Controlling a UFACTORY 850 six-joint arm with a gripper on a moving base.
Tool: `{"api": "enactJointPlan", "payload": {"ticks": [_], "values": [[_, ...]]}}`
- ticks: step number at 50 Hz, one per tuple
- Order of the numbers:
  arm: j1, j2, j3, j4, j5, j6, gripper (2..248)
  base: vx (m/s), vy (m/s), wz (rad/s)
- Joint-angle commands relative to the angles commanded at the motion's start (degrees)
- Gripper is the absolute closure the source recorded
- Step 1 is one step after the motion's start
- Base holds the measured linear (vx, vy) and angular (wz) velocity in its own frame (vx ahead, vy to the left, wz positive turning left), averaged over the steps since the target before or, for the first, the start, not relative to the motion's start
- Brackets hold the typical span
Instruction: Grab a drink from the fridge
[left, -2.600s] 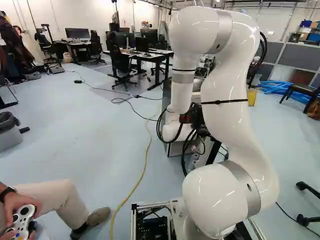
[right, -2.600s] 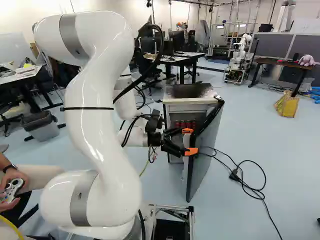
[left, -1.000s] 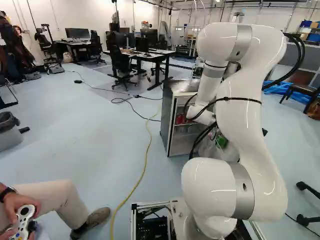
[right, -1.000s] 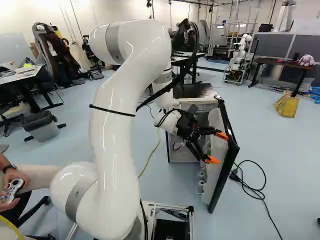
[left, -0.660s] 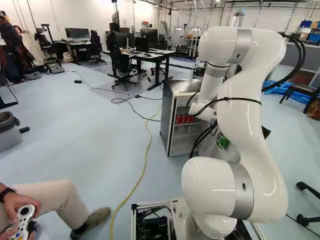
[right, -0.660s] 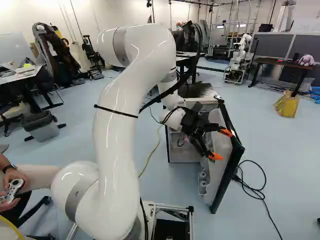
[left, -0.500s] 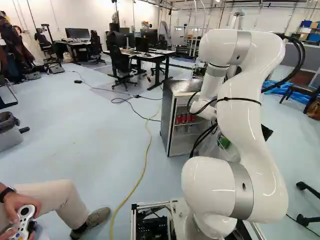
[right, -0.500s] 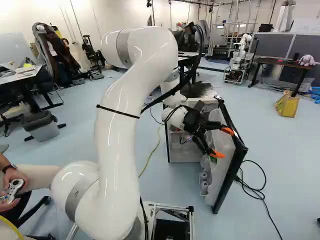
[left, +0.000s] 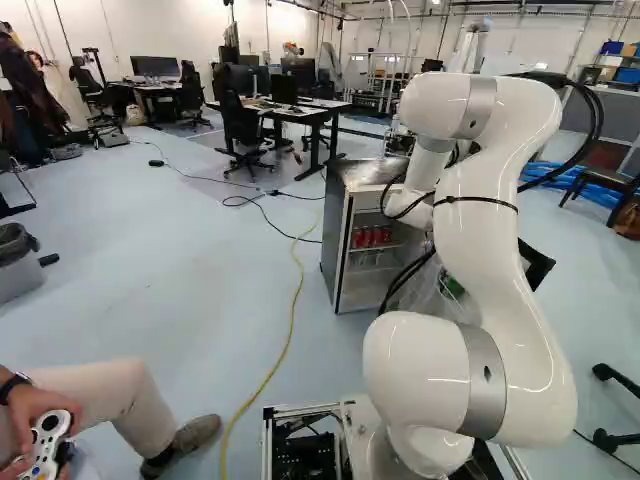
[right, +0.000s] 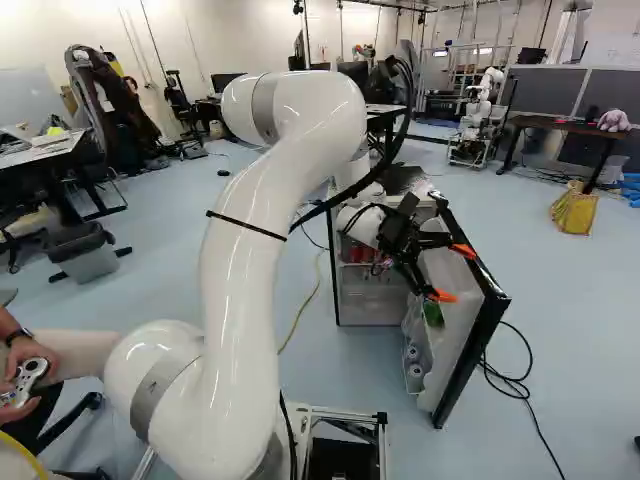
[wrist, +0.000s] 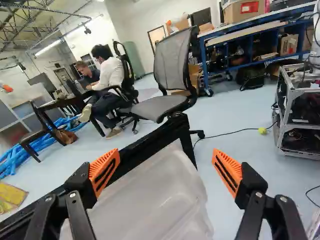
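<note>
From where I'm standing, the fridge (left: 336, 235) is open and the job looks to be at the door stage, with no drink taken. The red cans (left: 371, 237) sit in a row inside the fridge, seen past the arm (left: 478, 235) in the left base view. The gripper (wrist: 165, 167) is well away from them, over by the inner side of the door (right: 469, 352), its orange pads (wrist: 104, 171) spread wide with nothing held between them. Whether either finger touches the door, I can't tell.

I'd guess it is pushing the door wider, or making sure there's room to get in. The next move, I reckon, calls for backing off the door panel, turning toward the cabinet's mouth and lining up on one can, fingers kept apart until they straddle it, without catching the door rack (right: 414, 378) on the way
</note>
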Motion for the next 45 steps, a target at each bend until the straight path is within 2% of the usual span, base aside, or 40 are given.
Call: {"api": "enactJointPlan", "payload": {"ticks": [30, 45], "values": [[-4.82, -5.67, -12.51, 0.0, 0.0, 0.0, 3, 0.0, 0.0, 0.0], [-5.06, -5.7, -12.59, -0.29, 0.0, 0.0, 3, 0.0, 0.0, 0.0]]}}
